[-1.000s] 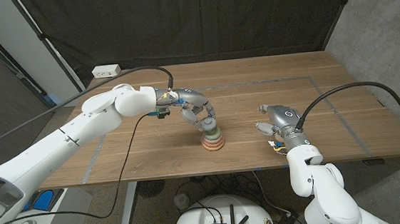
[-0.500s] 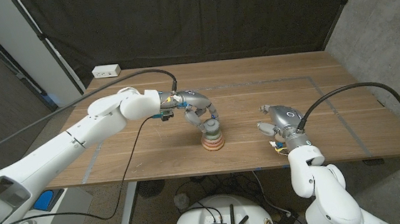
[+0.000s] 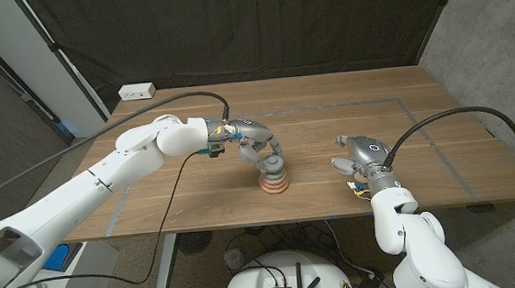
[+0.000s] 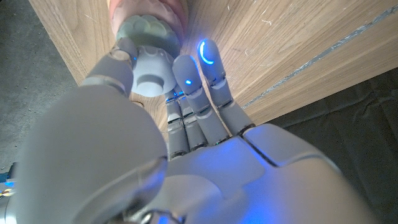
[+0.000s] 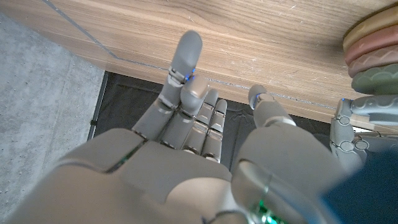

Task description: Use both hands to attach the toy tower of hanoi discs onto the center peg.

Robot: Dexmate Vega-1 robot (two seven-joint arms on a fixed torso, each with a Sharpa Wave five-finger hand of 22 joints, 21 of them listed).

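No readable text, label, brand, number or sign shows on anything in these pictures.

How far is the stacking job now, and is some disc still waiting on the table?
Done: several discs sit stacked on the table. In hand: the left hand has fingers around the small grey top piece, seating it on the stack. The right hand holds nothing, fingers apart. Left: I see no loose disc, so mainly letting go.
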